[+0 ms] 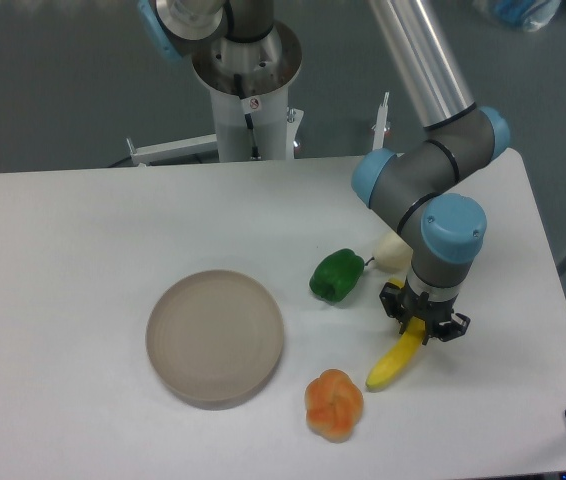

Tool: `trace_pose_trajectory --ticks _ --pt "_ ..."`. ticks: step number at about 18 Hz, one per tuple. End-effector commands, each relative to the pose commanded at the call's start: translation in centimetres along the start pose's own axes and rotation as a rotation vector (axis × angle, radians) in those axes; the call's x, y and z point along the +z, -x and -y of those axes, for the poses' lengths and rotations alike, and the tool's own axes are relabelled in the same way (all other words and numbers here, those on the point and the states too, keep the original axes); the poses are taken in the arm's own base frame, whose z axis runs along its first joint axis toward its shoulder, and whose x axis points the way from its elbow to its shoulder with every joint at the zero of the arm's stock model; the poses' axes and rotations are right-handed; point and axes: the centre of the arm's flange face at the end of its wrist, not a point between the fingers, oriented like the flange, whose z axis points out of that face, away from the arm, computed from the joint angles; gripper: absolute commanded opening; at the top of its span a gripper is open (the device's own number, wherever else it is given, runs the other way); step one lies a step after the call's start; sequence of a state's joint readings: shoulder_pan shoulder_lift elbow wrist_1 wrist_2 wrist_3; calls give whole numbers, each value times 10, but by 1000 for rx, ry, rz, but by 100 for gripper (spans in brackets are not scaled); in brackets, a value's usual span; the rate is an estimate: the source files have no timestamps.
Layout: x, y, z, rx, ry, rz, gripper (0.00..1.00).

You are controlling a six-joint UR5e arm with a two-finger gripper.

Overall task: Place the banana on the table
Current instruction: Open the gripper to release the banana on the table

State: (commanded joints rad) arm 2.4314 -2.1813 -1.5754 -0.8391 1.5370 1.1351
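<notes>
The banana [391,368] is small, curved and bright yellow. It lies slanted at the front right of the white table [83,230], with its lower tip pointing front-left. Its middle sits between the black fingers of my gripper [425,326], which points straight down over it. The fingers appear closed on that part, though the wrist hides the contact itself. The banana's lower tip is at or just above the tabletop.
A green pepper [337,275] lies just left of the gripper. A pale object [393,250] is partly hidden behind the arm. An orange lobed fruit [334,404] sits front centre. A round beige-grey plate [215,335] lies to the left. The table's right edge is close.
</notes>
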Motion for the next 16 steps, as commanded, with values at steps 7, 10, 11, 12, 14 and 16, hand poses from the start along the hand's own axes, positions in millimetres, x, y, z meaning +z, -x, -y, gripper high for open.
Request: trace_pose_trajectory --ticks 7,10,11,12,14,16 --pt "-45 19 36 23 -47 93 100" --pt "-68 24 49 35 -69 133 100" --pt "-78 26 52 38 -78 149 100" --pt "-88 27 55 42 -87 164 100" --pt "-116 28 62 57 -107 205 100" --pt "-136 29 74 75 -114 237 100"
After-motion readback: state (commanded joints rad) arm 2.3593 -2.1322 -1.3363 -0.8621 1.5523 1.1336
